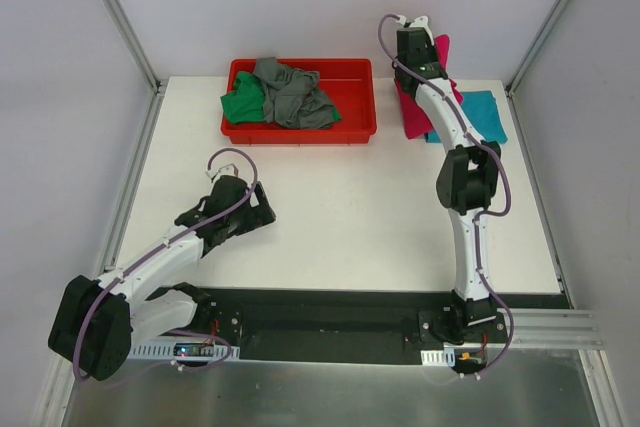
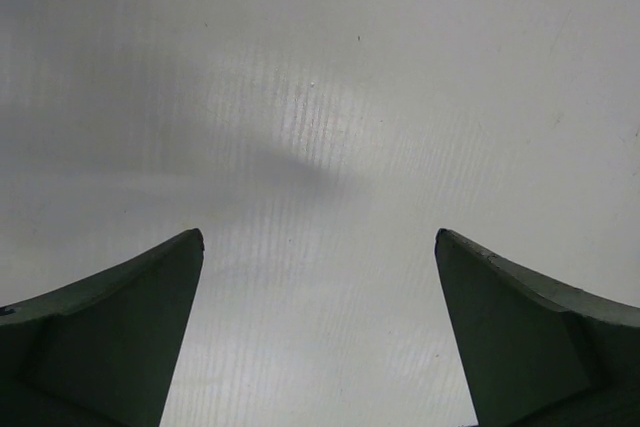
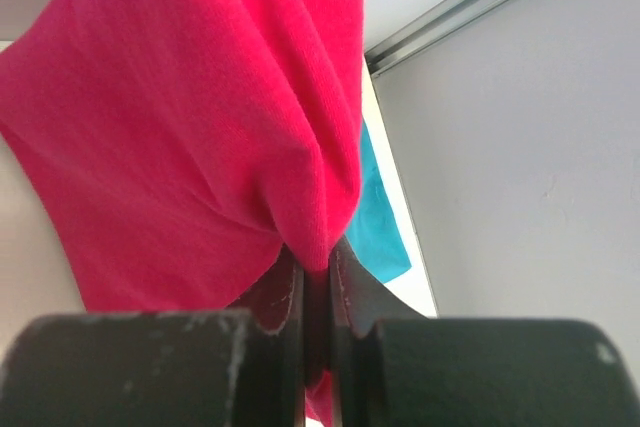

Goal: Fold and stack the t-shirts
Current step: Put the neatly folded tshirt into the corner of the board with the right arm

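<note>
I count four t-shirts, one tray and my two arms on the white table [image 1: 340, 217].

Starting at the left, my left gripper [image 2: 320, 237] sits low over the bare table near the left edge. Its jaws are spread wide with nothing between them, and only white surface shows under the wrist camera.

Next comes the single red tray [image 1: 300, 134], set against the far edge, left of the middle. Two shirts lie in it. The green t-shirt [image 1: 243, 105] is bunched at the tray's left end, with a bit of it spilling over the rim. The grey t-shirt [image 1: 295, 94] is crumpled beside it in the middle, and the two are touching.

The other two shirts are at the far right corner. My right gripper [image 3: 316, 282] is pinched tight on a fold of the magenta t-shirt [image 3: 180, 127], with the cloth squeezed between the closed jaws and draping away from them. From the top view, that shirt's lower part comes down beside the teal t-shirt [image 1: 485, 112] and overlaps its left edge. The teal one lies flat on the table, close to the right edge.
</note>
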